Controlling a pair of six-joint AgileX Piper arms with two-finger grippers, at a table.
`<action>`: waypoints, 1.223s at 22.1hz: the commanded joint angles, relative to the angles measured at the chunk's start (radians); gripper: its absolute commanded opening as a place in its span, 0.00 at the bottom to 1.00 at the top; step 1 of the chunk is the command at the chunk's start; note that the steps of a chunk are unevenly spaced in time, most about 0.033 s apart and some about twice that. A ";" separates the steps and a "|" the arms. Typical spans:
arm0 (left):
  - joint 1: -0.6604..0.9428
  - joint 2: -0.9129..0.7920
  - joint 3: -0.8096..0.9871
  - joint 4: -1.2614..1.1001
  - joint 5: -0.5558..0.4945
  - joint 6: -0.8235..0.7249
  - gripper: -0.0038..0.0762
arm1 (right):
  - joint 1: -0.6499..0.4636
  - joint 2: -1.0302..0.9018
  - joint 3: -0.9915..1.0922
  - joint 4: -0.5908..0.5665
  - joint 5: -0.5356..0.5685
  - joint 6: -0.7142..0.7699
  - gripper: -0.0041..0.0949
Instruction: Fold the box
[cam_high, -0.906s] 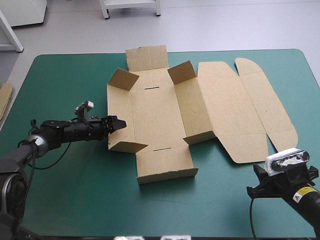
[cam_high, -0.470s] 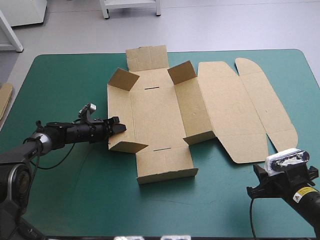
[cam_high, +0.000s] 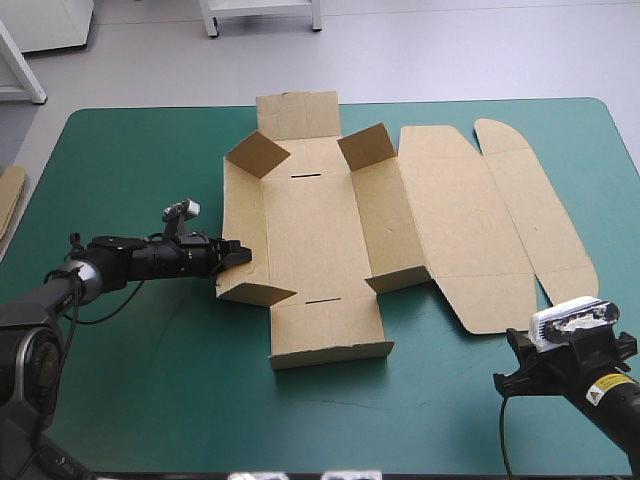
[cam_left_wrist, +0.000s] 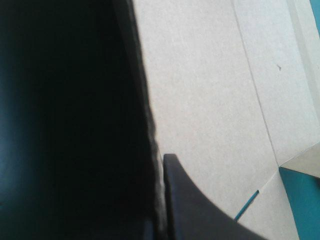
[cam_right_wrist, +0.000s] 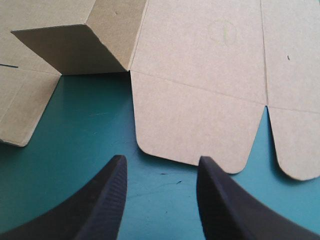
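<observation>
Only wrist views tell: left tool (cam_left_wrist: 159, 165) clamps the box (cam_left_wrist: 210, 95); right tool (cam_right_wrist: 160, 165) gapes.

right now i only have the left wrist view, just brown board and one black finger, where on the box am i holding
Observer: The left gripper is shut on the box at its left side wall, toward the wall's near end.
Operator: is the right gripper on it too
Observer: No, the right gripper is open over the teal-green cover, just short of the lid's rounded flap.
Operator: anything standing up on the far side
Observer: Yes, the far-left corner flap and the far-right corner flap both stand raised, while the lid lies flat to the right.
</observation>
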 joint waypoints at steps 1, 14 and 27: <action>0.000 -0.037 -0.138 0.111 0.150 0.030 0.04 | 0.003 0.011 -0.054 0.001 -0.059 -0.001 0.46; -0.127 -0.034 -0.784 0.917 0.154 0.243 0.04 | 0.003 0.011 -0.096 0.001 -0.051 -0.001 0.46; -0.545 -0.054 -0.808 1.316 -0.016 0.220 0.04 | 0.003 0.040 -0.097 0.015 -0.043 0.141 0.46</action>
